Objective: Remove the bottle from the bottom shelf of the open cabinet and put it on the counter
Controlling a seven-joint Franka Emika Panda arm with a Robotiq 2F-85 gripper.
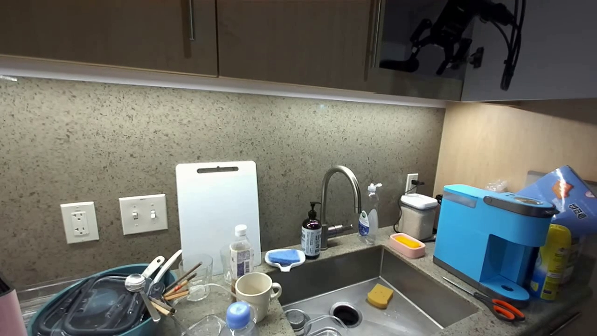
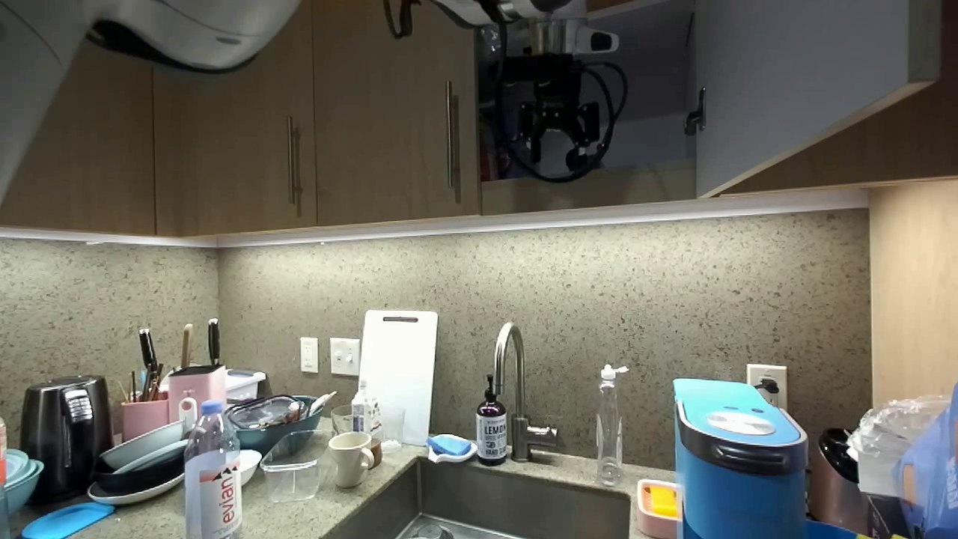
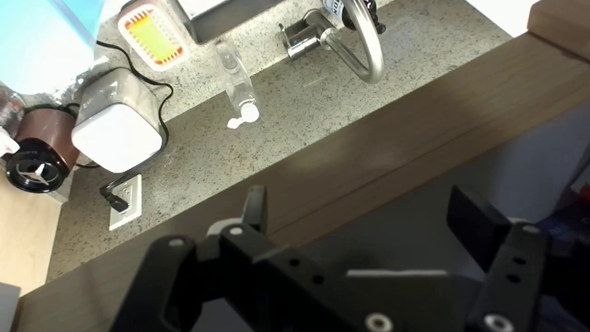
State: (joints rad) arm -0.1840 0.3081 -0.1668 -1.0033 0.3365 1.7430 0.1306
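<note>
Above the faucet (image 2: 520,419), the open wall cabinet (image 2: 636,187) is showing reddish contents (image 2: 486,159); I can locate the brown bottle beside the faucet. The gripper (image 3: 364,219) is pointing down, jaws spread. Left of the faucet, the desk (image 2: 292,520) is bearing a teal basin (image 2: 262,438) holding dark-rimmed containers (image 1: 100,298) and, just beside the faucet, a "LEMON" dispenser (image 2: 491,434).

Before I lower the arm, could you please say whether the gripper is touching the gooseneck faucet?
Apart. In an exterior view, the gripper hangs at the open wall cabinet, with speckled backsplash showing between it and the gooseneck faucet below.
</note>
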